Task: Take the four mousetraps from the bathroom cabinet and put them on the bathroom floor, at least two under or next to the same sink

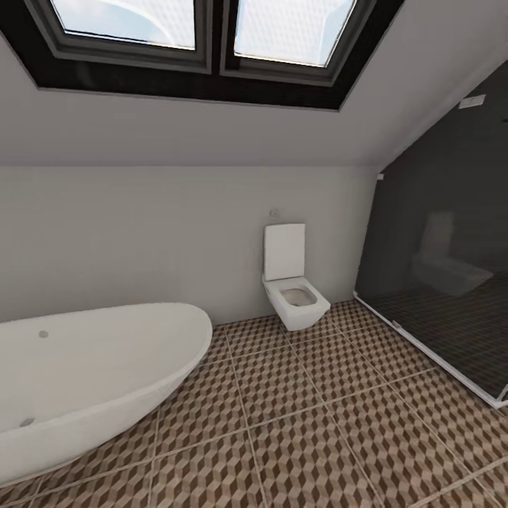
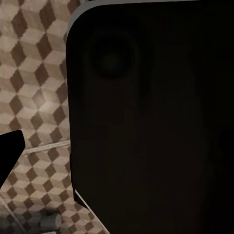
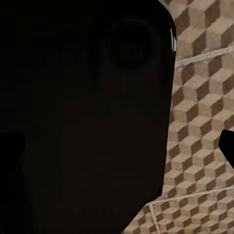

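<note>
The mousetraps, the cabinet and the sink are out of view. The bathroom floor (image 1: 317, 416), in brown, beige and white cube-pattern tiles, spreads across the lower head view. In the left wrist view the same floor (image 2: 39, 97) lies beside a dark rounded part of the robot's body (image 2: 146, 117). My left gripper (image 2: 117, 151) shows one dark fingertip (image 2: 9, 151) at the frame's edge. My right gripper (image 3: 119, 146) has its fingertips (image 3: 227, 146) far apart at the frame's edges, with nothing between them.
A white oval bathtub (image 1: 85, 374) stands at the left on the tiles. A white toilet (image 1: 295, 289) hangs on the far wall. A dark glass shower enclosure (image 1: 451, 282) closes off the right. A skylight window (image 1: 204, 35) sits in the sloped ceiling.
</note>
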